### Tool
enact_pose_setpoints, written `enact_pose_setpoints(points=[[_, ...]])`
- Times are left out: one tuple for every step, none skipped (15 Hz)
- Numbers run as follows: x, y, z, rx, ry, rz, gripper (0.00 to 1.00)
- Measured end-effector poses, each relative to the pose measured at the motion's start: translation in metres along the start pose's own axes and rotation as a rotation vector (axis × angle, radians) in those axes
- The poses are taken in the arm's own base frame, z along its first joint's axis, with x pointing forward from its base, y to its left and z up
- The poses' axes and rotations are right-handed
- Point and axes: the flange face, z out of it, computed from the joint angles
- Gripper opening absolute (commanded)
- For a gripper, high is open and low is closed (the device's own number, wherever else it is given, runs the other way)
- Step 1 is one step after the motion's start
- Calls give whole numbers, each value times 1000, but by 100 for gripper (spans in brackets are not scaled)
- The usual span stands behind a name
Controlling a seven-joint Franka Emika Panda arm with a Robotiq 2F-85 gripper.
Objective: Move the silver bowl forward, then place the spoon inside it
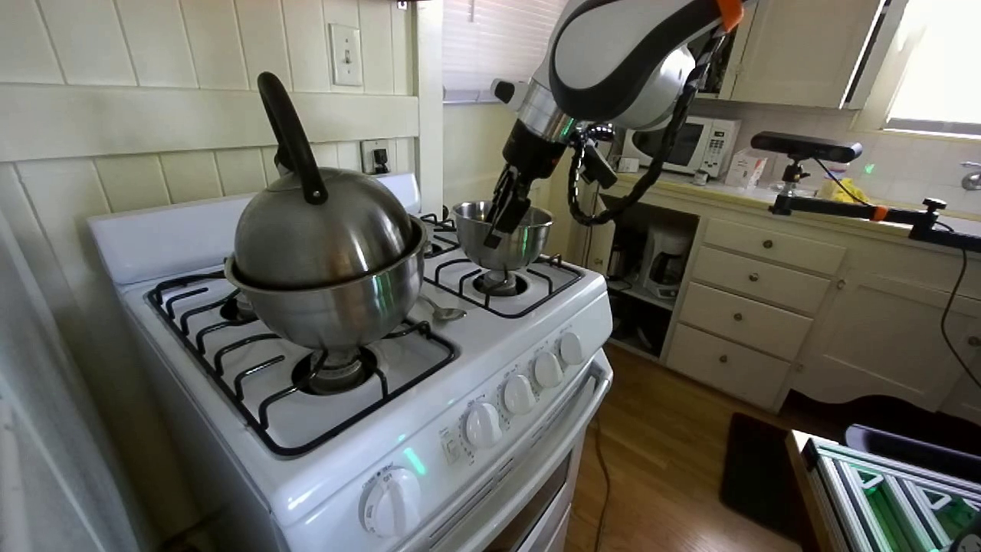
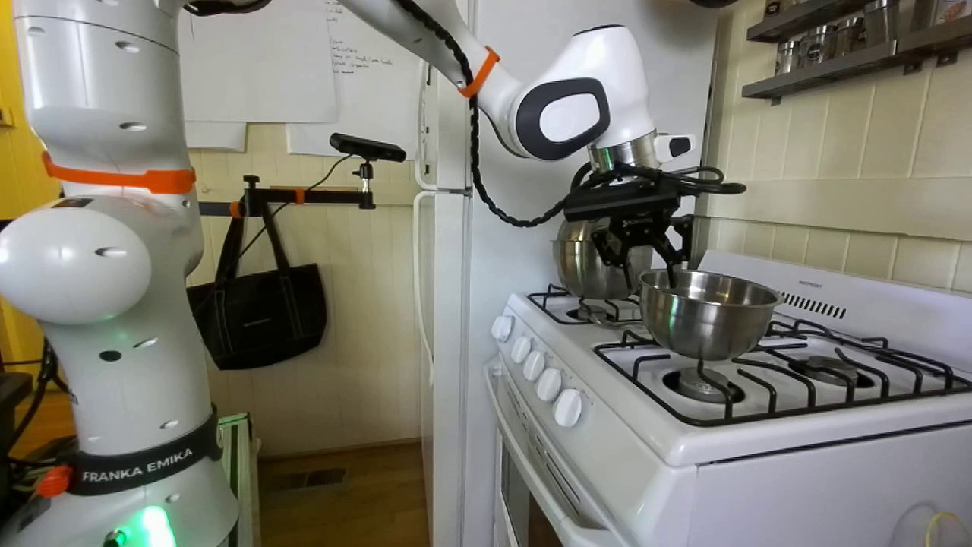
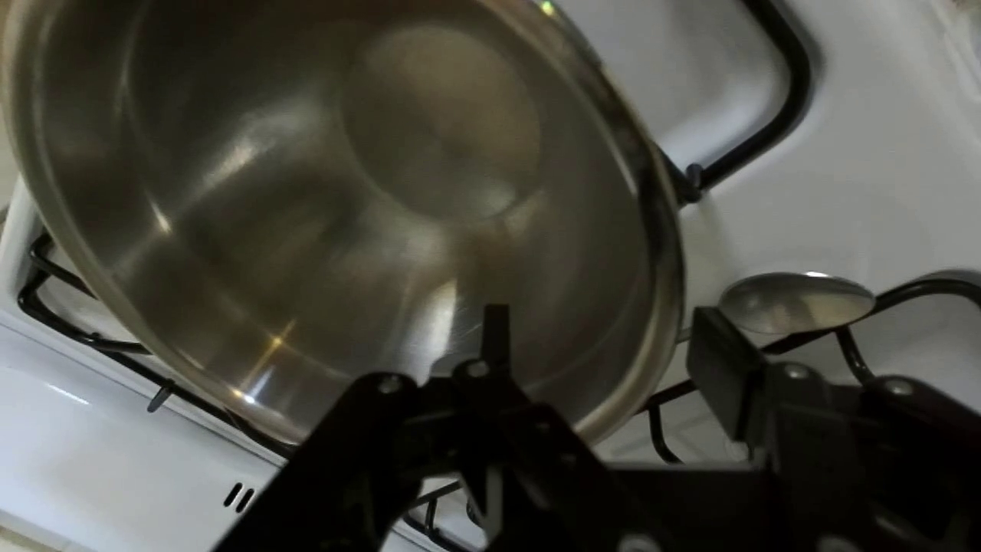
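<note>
Bowl (image 2: 708,325), parted fingers (image 3: 720,369), FRANKA EMIKA (image 2: 138,466), perhaps HOTPOINT (image 2: 810,284)

Stove (image 1: 444,387) — all views, wrist view close, downward

- Place: kitchen.
- Gas stove (image 1: 494,337), white, black grates (image 3: 798,77); control knobs (image 1: 519,394) in a row below the stove's front edge.
- Microwave (image 1: 686,146), white, on the counter (image 1: 739,196).
- Drawers (image 1: 738,316), cream-painted, stacked beneath the counter's front edge.
- Coffee maker (image 1: 668,244), under the counter.
- Refrigerator (image 2: 509,262), white, past a side edge of the stove.
- Jars (image 2: 818,45), on wall shelves (image 2: 820,73).
</note>
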Motion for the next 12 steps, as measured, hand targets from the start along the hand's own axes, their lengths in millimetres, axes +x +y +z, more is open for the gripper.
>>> enact_pose_setpoints(points=[[0,0,0,0,0,2,24],[1,-1,0,-5,-1,5,16],[2,-1,-1,-12,-4,9,8],[3,-1,-1,-24,-11,15,1],[3,-1,-2,-40,-22,20,0],[4,-1,-3,-56,-35,25,0],[4,-1,-3,-72,-49,33,2],[4,-1,-3,-89,-63,33,2],[3,-1,-2,-104,-75,34,2],[2,-1,-2,-121,-88,32,2],[2,0,-3,-142,-103,28,2],[0,3,-4,-169,-114,28,2]])
